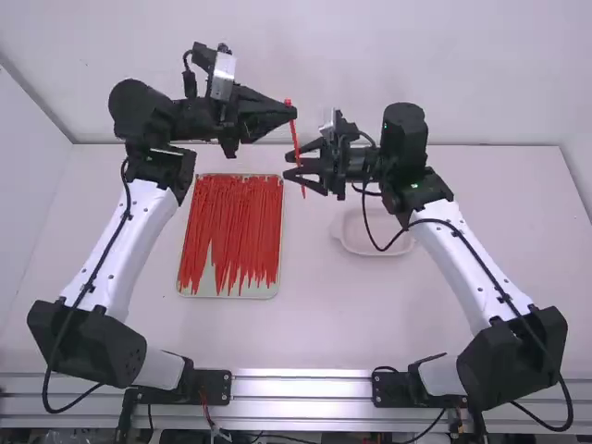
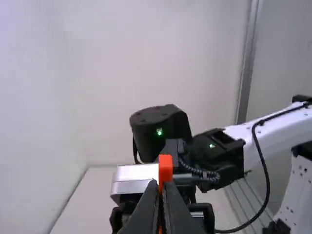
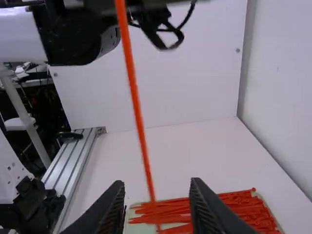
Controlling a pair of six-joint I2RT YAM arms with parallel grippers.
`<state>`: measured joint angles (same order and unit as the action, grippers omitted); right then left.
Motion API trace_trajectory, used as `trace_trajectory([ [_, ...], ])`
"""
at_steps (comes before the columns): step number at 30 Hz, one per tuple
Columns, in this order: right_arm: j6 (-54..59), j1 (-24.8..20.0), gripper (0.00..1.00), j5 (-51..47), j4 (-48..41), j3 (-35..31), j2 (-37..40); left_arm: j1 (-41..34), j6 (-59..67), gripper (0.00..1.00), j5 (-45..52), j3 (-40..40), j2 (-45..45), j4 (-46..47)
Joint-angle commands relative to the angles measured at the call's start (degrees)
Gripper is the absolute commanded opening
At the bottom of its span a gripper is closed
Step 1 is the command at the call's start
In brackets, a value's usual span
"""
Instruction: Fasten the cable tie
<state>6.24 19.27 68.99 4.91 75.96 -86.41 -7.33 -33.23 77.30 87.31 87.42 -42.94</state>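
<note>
Capture before threading.
Left pincer [image 1: 290,114] clenched on cable tie [image 1: 295,148]; right pincer [image 1: 302,173], released, straddles its 6 o'clock tail; we'd grip, then loop.

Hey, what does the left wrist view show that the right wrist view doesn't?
Left wrist view: the left gripper, fingers shut on the head of the orange-red cable tie, and just beyond it the right arm's black wrist joint with a green light lit.
Right wrist view instead: the right gripper, fingers apart, with the tie's strap hanging down between them, and spare ties on their tray below.
Shared: the one held cable tie and the white wall.
</note>
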Motion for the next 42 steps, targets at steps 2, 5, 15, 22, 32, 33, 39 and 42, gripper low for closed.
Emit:
trace_trajectory([
  [2,2.1,-0.1,0.44,2.2,-0.9,1.2,1.2,2.3,-8.2,0.02,-0.2,3.6,-0.3,-0.4],
  [5,2.1,-0.1,0.45,3.3,-1.4,1.1,1.2,3.5,-6.7,0.02,-0.3,7.7,-0.3,6.2],
  [15,3.7,0.8,0.44,4.7,-2.7,0.9,1.2,2.9,3.1,0.02,-0.4,19.2,2.1,26.6],
  [22,2.6,0.6,0.36,5.6,-2.8,0.8,1.2,2.8,2.6,0.02,-0.4,19.3,2.4,23.0],
  [32,2.8,1.7,0.21,6.4,-2.8,0.8,1.2,2.7,1.3,0.02,-2.9,19.3,2.5,22.7],
  [33,2.7,1.7,0.21,6.4,-2.8,0.8,1.2,2.7,1.3,0.02,-3.1,19.3,2.5,22.6],
  [39,2.6,1.8,0.0,6.4,-2.8,0.6,1.2,2.7,-0.4,0.02,-3.4,19.3,2.5,20.8],
  [42,2.6,1.3,0.0,6.4,-3.0,0.5,1.2,2.8,0.0,0.02,-3.2,19.2,2.5,20.8],
])
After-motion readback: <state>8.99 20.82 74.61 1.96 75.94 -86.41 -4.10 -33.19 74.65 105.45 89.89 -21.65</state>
